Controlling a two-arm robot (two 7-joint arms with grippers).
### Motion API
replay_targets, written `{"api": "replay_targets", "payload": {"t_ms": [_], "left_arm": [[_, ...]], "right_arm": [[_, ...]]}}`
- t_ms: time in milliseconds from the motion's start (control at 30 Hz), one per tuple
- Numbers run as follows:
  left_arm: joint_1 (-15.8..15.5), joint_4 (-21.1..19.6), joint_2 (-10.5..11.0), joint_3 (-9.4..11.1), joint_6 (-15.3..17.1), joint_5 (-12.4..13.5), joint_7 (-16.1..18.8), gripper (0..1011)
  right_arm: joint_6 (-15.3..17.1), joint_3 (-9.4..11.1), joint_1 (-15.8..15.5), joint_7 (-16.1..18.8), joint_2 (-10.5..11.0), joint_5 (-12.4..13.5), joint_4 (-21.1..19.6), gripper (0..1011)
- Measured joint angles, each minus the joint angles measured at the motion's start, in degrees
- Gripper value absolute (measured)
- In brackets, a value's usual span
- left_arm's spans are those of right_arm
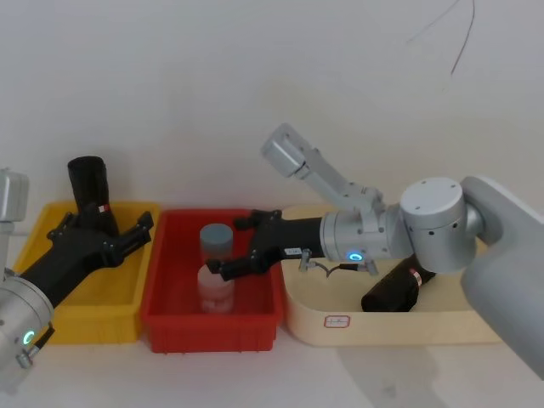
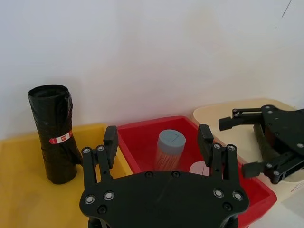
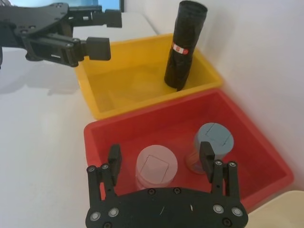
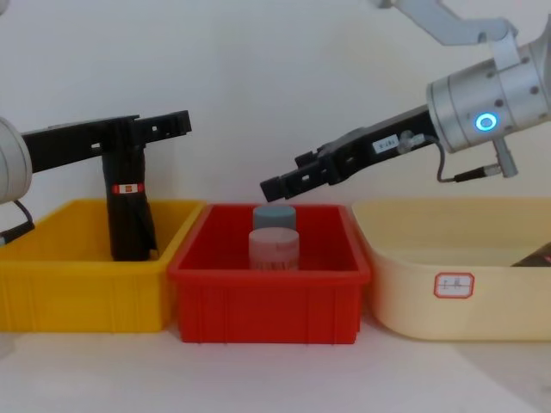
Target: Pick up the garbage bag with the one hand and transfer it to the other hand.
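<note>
The garbage bag (image 1: 87, 189), a tall black roll with a red-and-white band, stands upright at the back of the yellow bin (image 1: 98, 316). It also appears in the left wrist view (image 2: 55, 134), the right wrist view (image 3: 184, 45) and the chest view (image 4: 129, 211). My left gripper (image 1: 104, 223) hovers open over the yellow bin just in front of the bag, which sits off to one side of its fingers (image 2: 110, 141) and is not held. My right gripper (image 1: 231, 245) hangs open above the red bin (image 1: 212, 327), over the two jars, with nothing in it.
The red bin holds a pink-lidded jar (image 3: 156, 166) and a blue-lidded jar (image 3: 213, 139). A second black roll (image 1: 393, 289) lies in the cream bin (image 1: 382, 330) on the right. A white wall stands close behind the bins.
</note>
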Motion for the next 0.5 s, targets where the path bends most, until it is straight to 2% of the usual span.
{"api": "replay_targets", "payload": {"t_ms": [500], "left_arm": [[0.00,0.00,0.00,0.00,0.00,0.00,0.00,1001]], "right_arm": [[-1.51,-1.62,1.85,2.31,-3.53,-1.44,8.26,1001]]}}
